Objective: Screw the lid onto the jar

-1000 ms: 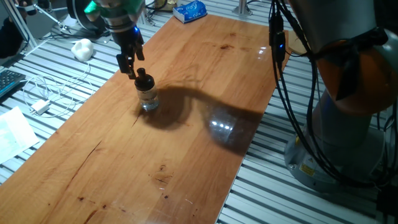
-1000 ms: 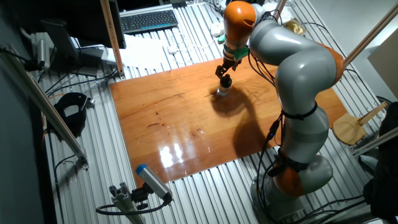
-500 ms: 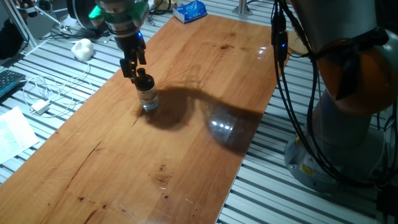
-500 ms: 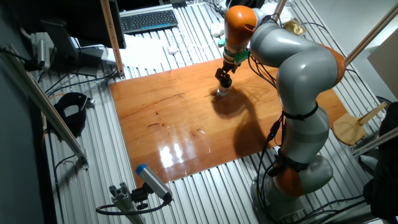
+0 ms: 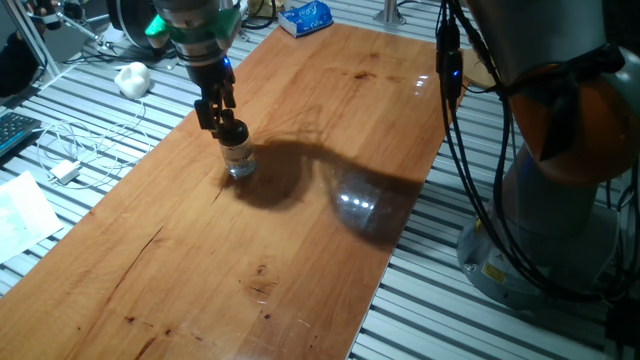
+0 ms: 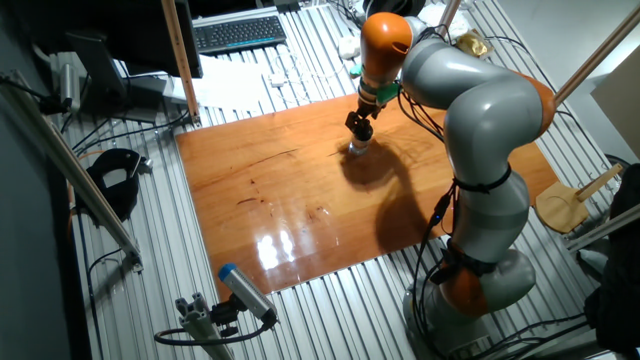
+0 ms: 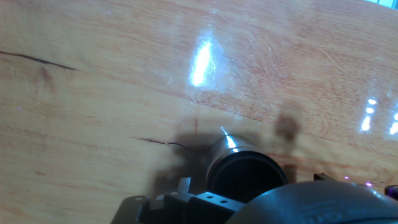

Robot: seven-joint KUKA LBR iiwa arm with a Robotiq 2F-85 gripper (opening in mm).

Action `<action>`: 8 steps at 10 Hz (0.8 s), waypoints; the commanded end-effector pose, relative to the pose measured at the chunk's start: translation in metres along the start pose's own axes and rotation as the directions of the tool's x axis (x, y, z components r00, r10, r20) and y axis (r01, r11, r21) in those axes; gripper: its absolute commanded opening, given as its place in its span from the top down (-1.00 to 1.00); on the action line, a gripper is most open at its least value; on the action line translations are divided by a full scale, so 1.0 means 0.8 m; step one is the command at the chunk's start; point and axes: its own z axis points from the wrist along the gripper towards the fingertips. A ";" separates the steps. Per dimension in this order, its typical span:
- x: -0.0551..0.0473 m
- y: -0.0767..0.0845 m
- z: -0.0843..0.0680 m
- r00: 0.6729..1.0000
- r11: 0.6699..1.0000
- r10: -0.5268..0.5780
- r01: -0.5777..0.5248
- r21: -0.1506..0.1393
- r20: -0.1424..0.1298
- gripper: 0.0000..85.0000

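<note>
The small clear jar (image 5: 239, 162) stands upright on the wooden table (image 5: 300, 250), toward its far left side. The black lid (image 5: 233, 131) sits on top of it. My gripper (image 5: 226, 122) reaches down from the upper left, its black fingers open at the lid's knob. The other fixed view has the gripper (image 6: 357, 122) right over the lid (image 6: 359, 131) and jar (image 6: 358, 150). In the hand view the lid (image 7: 245, 174) fills the bottom centre as a dark round shape between gripper parts, and it hides most of the jar.
A white lumpy object (image 5: 132, 77) and white cables (image 5: 85, 145) lie on the slatted bench left of the table. A blue packet (image 5: 305, 17) rests at the far table edge. The robot base (image 5: 560, 200) stands to the right. A keyboard (image 6: 238, 33) lies beyond the table.
The gripper has turned about its axis and shifted slightly toward the lid, the fingers staying open. The jar has stayed in place.
</note>
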 end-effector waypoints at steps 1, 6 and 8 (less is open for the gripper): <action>0.000 0.000 0.002 1.000 1.000 0.000 0.000 -0.001 0.000 -1.00; 0.007 0.006 0.014 1.000 1.000 0.006 -0.006 0.000 0.018 -1.00; 0.008 0.007 0.014 1.000 1.000 0.008 -0.008 0.004 0.021 -1.00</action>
